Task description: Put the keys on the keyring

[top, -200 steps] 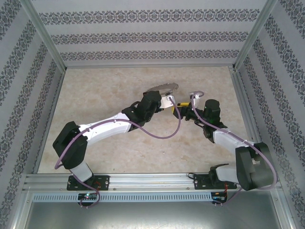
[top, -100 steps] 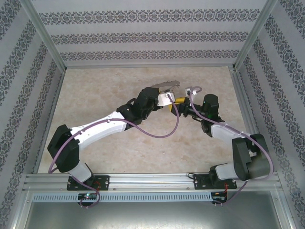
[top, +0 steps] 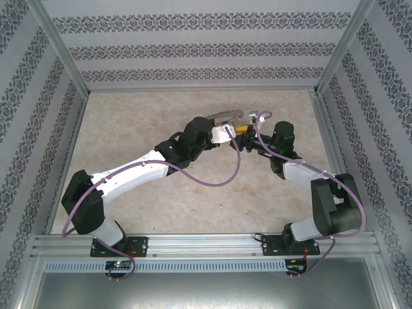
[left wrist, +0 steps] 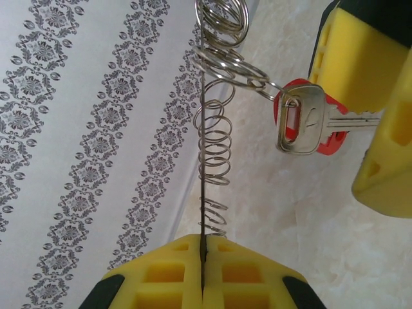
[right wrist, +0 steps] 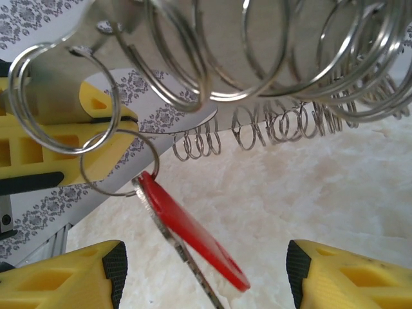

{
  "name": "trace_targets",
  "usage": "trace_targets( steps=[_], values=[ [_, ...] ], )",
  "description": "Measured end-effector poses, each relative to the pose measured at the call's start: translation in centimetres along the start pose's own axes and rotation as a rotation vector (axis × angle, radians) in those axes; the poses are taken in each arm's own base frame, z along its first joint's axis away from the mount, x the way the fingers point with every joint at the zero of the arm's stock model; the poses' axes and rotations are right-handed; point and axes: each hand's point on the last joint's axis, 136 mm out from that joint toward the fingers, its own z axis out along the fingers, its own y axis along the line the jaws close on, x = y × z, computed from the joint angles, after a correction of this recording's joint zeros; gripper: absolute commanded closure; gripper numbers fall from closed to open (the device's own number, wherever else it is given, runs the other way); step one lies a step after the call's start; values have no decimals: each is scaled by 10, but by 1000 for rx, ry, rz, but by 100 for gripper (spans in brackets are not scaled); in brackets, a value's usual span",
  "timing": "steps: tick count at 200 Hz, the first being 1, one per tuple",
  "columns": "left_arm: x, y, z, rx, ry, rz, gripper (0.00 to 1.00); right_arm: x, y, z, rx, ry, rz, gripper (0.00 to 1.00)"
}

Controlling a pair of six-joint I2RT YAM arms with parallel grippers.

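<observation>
With the left gripper (left wrist: pixel 205 248) pinching the keyring (left wrist: pixel 203 129) by its near rim and the right gripper (right wrist: pixel 206 261) spread around the red key (right wrist: pixel 187 225) dangling from its small rings (left wrist: pixel 215 148), a brushing finger could swing the key or twist the keyring.

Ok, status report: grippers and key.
Left gripper shut on keyring hoop, edge-on. Right gripper open, fingers either side of the key. Key hangs from a small ring on the hoop. No obstruction seen.

Left pincer (top: pixel 214 123) at keyring (top: pixel 228 115), right pincer (top: pixel 243 132) adjacent
</observation>
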Motion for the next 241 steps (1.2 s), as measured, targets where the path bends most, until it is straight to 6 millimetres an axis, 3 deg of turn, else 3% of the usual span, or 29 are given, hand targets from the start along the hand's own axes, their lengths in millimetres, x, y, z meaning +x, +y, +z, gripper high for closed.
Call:
trace_targets(
  steps=[18, 67, 110, 174, 241],
  values=[
    [-1, 0, -1, 3, -5, -6, 100, -3, 2, 0, -6, -5, -3, 40],
    [-1, 0, -1, 4, -4, -15, 100, -5, 5, 0, -28, -4, 5, 67],
    [1, -2, 0, 7, 3, -12, 100, -4, 3, -1, -35, -1, 11, 100],
    [20, -10, 12, -19, 63, -5, 100, 9, -4, 1, -33, 30, 70, 100],
    [54, -42, 46, -30, 166, 25, 100, 53, -22, -1, 8, 108, 206, 100]
  ],
)
